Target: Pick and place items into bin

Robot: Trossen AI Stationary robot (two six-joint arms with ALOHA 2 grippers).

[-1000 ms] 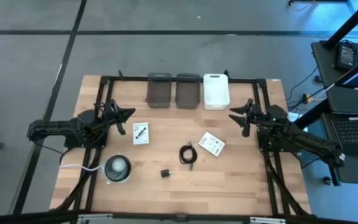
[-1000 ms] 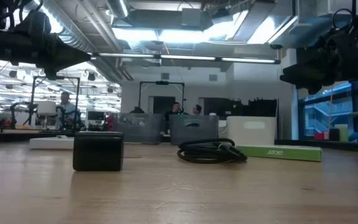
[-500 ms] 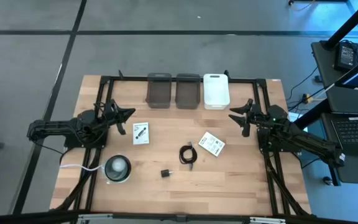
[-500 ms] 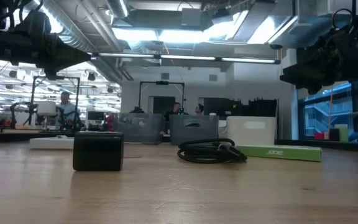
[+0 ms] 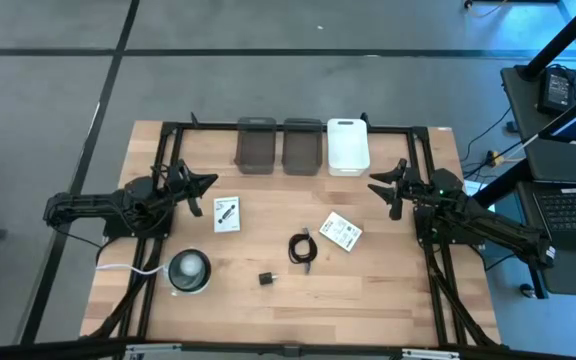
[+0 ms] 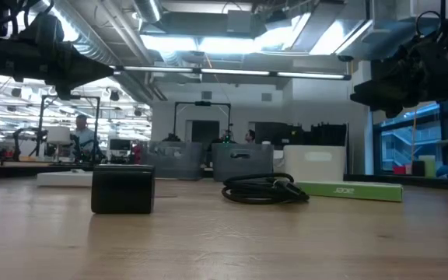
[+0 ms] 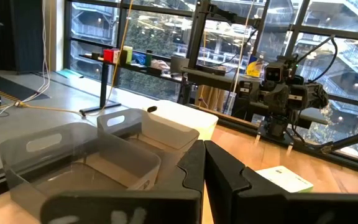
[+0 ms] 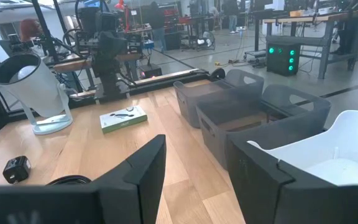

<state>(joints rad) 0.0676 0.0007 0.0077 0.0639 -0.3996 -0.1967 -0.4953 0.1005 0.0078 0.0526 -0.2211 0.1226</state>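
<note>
my left gripper [image 5: 208,183] hangs pinched together at the table's left side, holding nothing. my right gripper [image 5: 380,186] waits on the right, fingers spread and empty. two white packets [image 5: 226,214] [image 5: 341,232], the coiled cable [image 5: 302,249] and the black block [image 5: 266,279] lie on the wood, bins [image 5: 256,145] beyond.

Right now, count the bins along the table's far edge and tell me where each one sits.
3, side by side at the far edge: a grey bin nearest the left arm's side, a second grey bin in the middle, and a white bin nearest the right arm's side. None appears hidden.
</note>
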